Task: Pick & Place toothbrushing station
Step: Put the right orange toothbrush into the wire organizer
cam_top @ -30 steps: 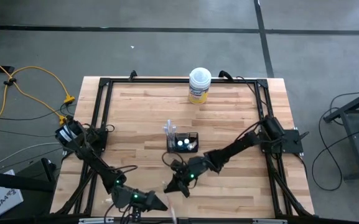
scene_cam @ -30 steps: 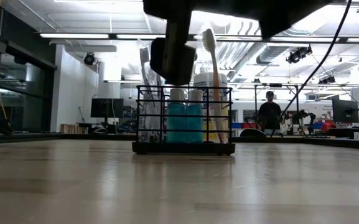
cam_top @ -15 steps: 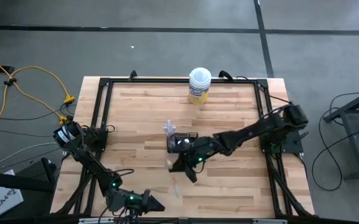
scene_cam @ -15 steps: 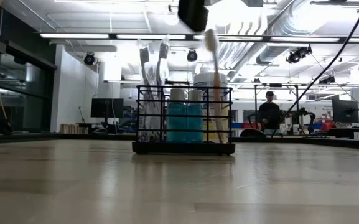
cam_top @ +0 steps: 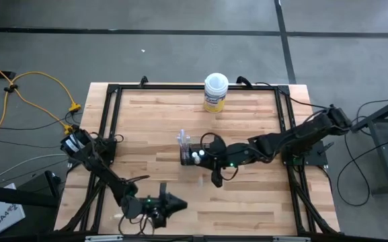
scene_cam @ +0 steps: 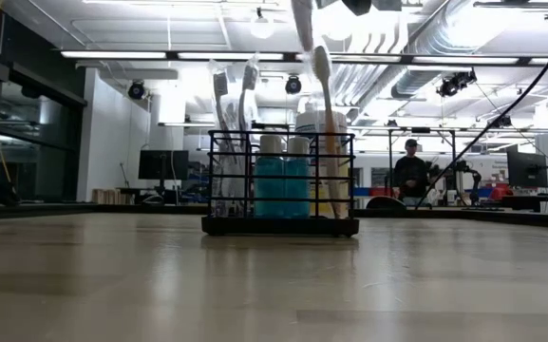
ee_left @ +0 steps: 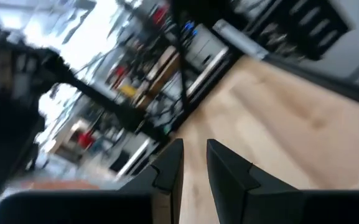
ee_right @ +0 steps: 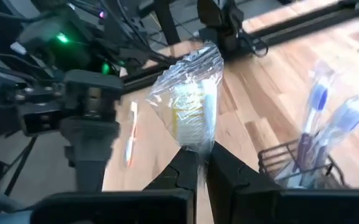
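Pale wood table point(cam_top: 247, 121), wire-mesh holder point(cam_top: 198, 154) mid-surface; right end effector point(ee_right: 199, 163) apparently clamped on wrapped toothbrush point(ee_right: 188, 106).

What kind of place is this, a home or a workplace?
Most likely a robotics lab or workshop: exposed ceiling ducts, workbenches with monitors behind the wooden table, and a bare concrete floor with a yellow cable.

Two dark, slender, multi-jointed arms, matte black throughout. Right arm point(cam_top: 281, 142) thin-linked, with a black cable looping above the wrist and a small green light just behind the right gripper point(cam_top: 215, 176). Left arm point(cam_top: 103, 171) likewise black, green light glowing close behind the left gripper point(cam_top: 177, 204). Flat, angular black fingers point(ee_left: 229, 177), blunt-tipped.
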Controlling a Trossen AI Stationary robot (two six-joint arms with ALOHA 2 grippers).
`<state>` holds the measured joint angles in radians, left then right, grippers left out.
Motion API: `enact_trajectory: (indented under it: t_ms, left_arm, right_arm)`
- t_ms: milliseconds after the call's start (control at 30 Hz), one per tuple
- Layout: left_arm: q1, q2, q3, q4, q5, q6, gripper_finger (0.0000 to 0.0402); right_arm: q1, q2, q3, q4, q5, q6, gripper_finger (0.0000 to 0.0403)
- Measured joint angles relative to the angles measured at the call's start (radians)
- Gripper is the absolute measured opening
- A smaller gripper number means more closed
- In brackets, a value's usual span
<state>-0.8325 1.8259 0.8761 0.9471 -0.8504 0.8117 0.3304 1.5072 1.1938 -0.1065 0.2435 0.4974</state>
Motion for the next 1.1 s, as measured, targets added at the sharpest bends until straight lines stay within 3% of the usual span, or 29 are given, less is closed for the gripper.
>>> enact_trajectory:
  t_ms: [100,333,733,1100]
  left_arm:
    - [0.015,0.0,0.0,0.032,-0.056,0.002,0.0063]
    - [0.054,0.0,0.0,0.048,-0.077,-0.087,0.0063]
    - [0.108,0.0,0.0,0.047,-0.177,-0.165,0.0063]
    - [0.108,0.0,0.0,0.046,-0.182,-0.155,0.0063]
  right_arm:
    - [0.001,-0.021,0.0,0.007,0.006,-0.031,0.0005]
    - [0.001,-0.082,0.0,0.015,0.098,-0.136,0.0005]
    - [0.004,-0.161,0.0,-0.028,0.43,-0.337,0.0005]
    - [-0.064,-0.158,-0.001,-0.134,0.447,-0.279,0.0005]
